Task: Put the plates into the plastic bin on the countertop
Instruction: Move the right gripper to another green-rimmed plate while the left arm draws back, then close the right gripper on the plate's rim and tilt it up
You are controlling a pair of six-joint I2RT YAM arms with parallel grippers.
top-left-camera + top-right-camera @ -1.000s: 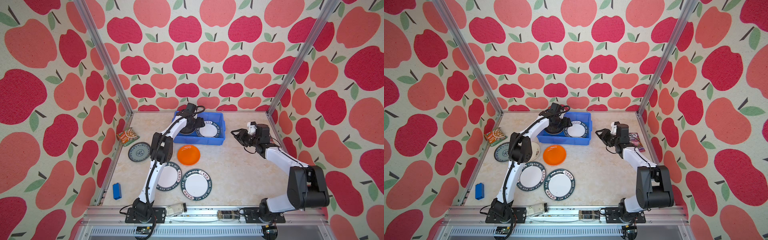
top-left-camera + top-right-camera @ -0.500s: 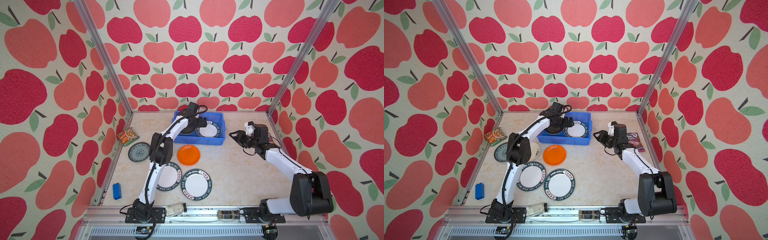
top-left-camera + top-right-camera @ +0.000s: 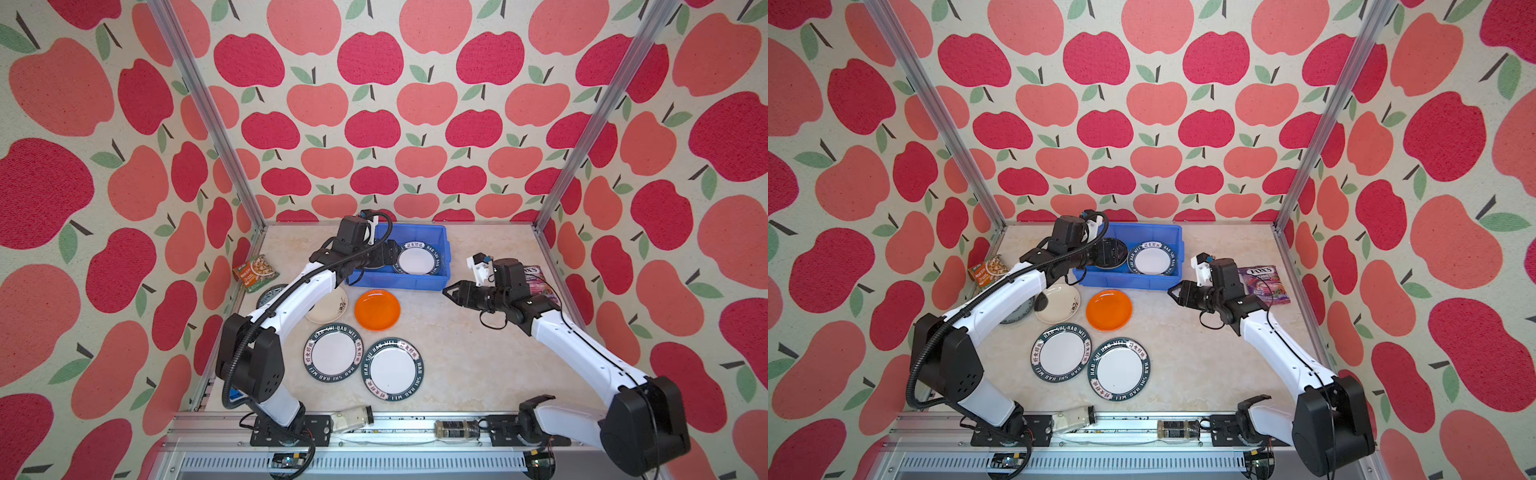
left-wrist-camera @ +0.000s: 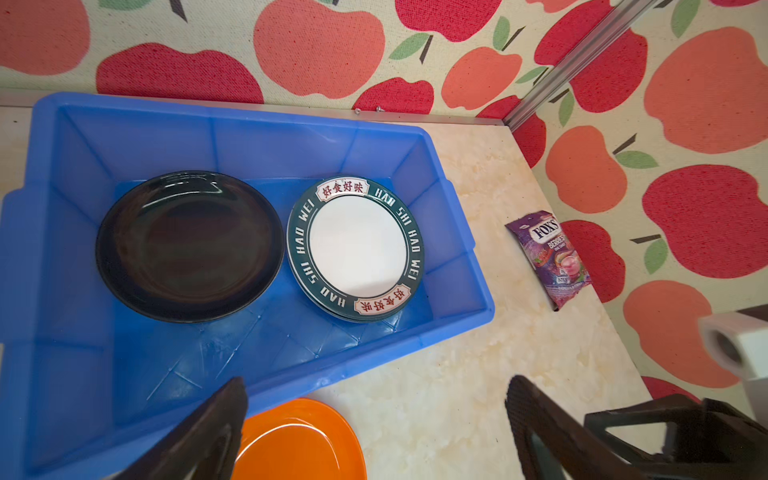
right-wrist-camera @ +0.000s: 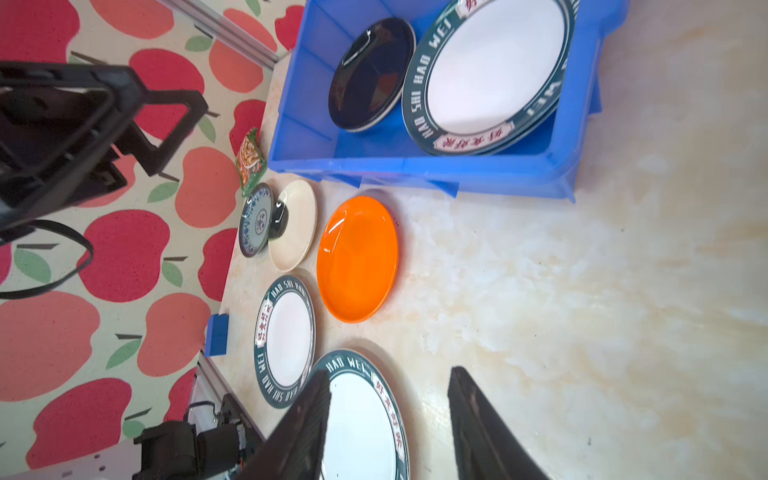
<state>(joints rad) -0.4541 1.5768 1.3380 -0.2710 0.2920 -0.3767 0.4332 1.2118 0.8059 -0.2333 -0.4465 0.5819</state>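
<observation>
While your left claw [image 4: 376,386] hangs spread wide and empty over the blue bin [image 4: 446,253], where the black plate [image 4: 189,245] and a green-rimmed plate [image 4: 355,245] lie, your right claw [image 3: 451,295] hovers half-open, empty, right of it.

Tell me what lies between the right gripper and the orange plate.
Nothing. Only bare countertop separates the right gripper from the orange plate, and both top views show that stretch with nothing on it.

Left gripper [image 4: 376,380] opened wider and eased back left, off the black plate [image 4: 189,245] lying in the bin [image 4: 249,137]. Right gripper [image 3: 451,293] swung down-left toward frame centre, over the counter [image 3: 457,353].
</observation>
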